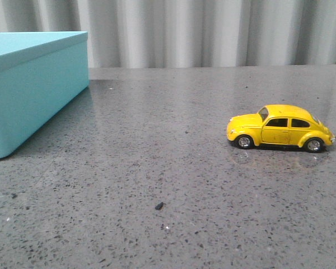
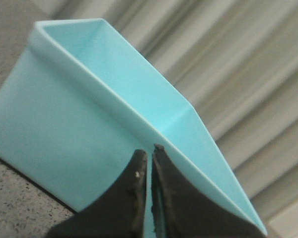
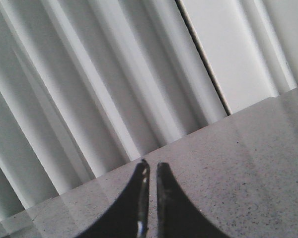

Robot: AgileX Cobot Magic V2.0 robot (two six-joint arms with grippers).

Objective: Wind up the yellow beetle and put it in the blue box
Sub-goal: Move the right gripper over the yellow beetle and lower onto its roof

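1. The yellow beetle (image 1: 280, 128) sits alone on the table (image 1: 157, 168), right of middle in the front view.
2. The blue box (image 1: 28, 89) waits at upper left.
3. The left gripper (image 2: 150, 158) and right gripper (image 3: 151, 173) are nearly closed and hold nothing.
4. Nothing looks done yet.

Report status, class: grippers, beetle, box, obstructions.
Left gripper and right gripper shut, empty. Yellow beetle on table, right. Blue box far left. Nothing between.

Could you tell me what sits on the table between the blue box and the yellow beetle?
In the front view, only bare table lies between the box and the beetle; a small dark speck lies nearer the camera.
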